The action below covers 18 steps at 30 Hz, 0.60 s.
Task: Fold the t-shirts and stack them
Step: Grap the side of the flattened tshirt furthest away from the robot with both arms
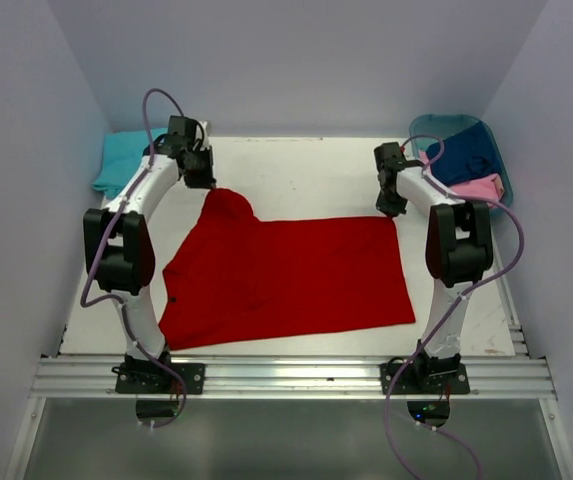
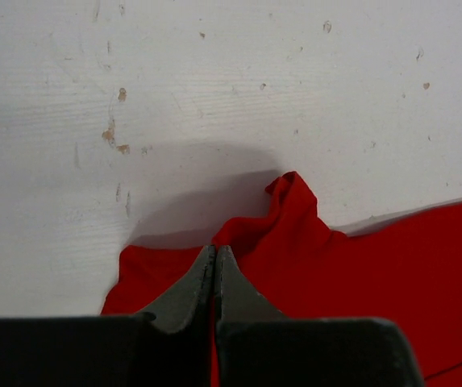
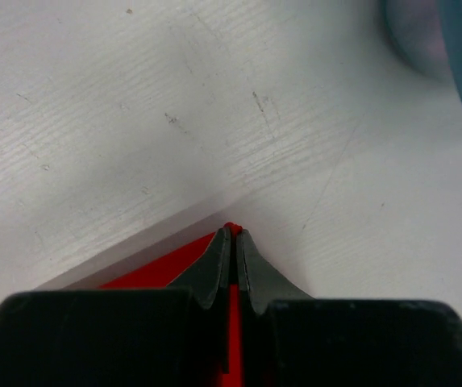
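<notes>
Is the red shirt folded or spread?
Partly folded: red shirt lies on the table, left gripper and right gripper pinching its far edge.

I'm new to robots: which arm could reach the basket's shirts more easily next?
Probably right: the right gripper, pinching the red t-shirt, sits beside the teal basket; the left gripper is far across.

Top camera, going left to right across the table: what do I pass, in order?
Turquoise t-shirt → left gripper → red t-shirt → right gripper → teal basket, which holds the navy t-shirt and the pink t-shirt.
</notes>
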Tool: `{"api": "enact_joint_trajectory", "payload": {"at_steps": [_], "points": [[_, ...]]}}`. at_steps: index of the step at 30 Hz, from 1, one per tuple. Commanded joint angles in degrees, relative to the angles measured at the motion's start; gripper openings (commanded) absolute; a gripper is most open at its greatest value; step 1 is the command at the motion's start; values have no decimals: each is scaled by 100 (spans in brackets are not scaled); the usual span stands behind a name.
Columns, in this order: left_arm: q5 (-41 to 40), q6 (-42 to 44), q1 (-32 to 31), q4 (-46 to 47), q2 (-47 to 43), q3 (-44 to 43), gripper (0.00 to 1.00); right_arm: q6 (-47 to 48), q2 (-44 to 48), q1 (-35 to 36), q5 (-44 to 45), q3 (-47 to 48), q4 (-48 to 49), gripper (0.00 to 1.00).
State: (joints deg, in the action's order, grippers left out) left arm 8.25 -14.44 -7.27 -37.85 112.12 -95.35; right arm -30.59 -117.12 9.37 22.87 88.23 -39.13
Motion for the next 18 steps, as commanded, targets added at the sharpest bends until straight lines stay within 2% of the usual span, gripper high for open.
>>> {"api": "enact_joint_trajectory", "payload": {"at_steps": [1,3,4,5,8,11,18], "points": [[-96,-138,-12,-56,-462,-98,0,149,532,-5,218,283,-85,0],[-148,-130,-12,-56,-524,-89,0,176,567,-5,183,274,-86,1],[-157,-130,-12,-39,-550,-80,0,228,568,-5,156,274,-59,6],[-157,-130,-12,-47,-568,-80,0,246,550,-5,121,283,-50,22],[-96,-130,-12,-56,-533,-71,0,255,331,-5,7,449,-181,52],[-61,-138,-12,-56,-498,-54,0,229,112,-14,-37,625,-331,57],[-52,-138,-12,-39,-498,-27,0,80,-197,-5,-108,933,-349,53]]}}
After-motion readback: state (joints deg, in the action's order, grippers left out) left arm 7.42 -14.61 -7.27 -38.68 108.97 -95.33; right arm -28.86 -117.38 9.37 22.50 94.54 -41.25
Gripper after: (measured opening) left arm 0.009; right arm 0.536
